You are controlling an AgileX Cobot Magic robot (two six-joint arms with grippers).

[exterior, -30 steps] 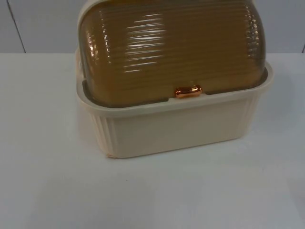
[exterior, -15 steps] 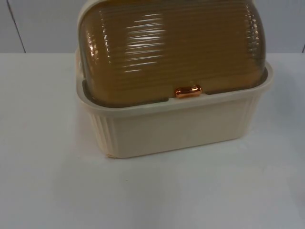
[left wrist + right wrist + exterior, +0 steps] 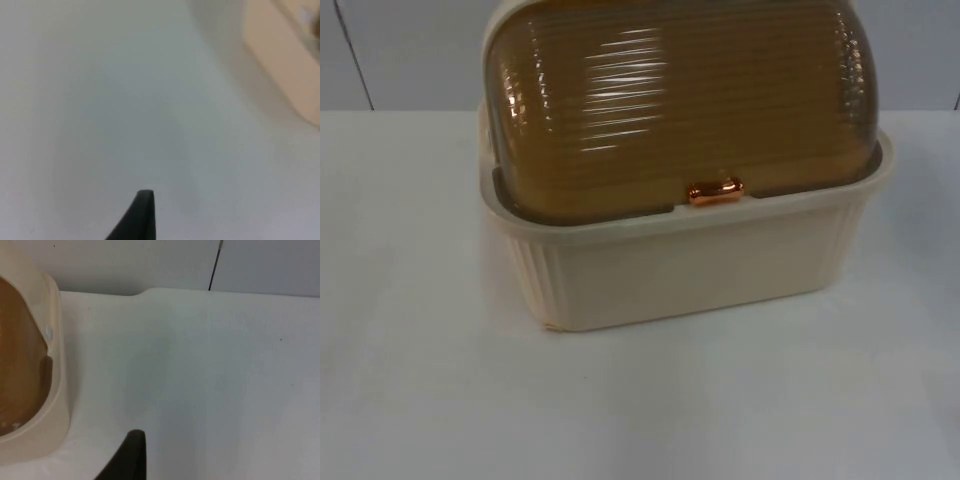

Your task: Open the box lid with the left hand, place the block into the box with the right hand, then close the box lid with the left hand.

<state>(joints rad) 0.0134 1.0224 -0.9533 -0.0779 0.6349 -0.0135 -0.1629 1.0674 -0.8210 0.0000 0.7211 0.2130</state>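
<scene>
A cream plastic box (image 3: 690,265) with ribbed walls stands in the middle of the table. Its amber ribbed roll-top lid (image 3: 680,100) is down and shut, and a small copper handle (image 3: 714,191) sits at the lid's front edge. My left gripper (image 3: 142,215) hangs over bare white table, apart from the box's cream wall (image 3: 280,75). My right gripper (image 3: 127,455) is over the table beside the box's end wall (image 3: 52,365), where the amber lid (image 3: 17,365) shows behind the rim. Neither gripper touches the box.
White table top (image 3: 430,390) lies open in front of the box and on both sides of it. The grey partition wall (image 3: 400,50) closes the table off behind the box; its seam (image 3: 214,265) appears in the right wrist view.
</scene>
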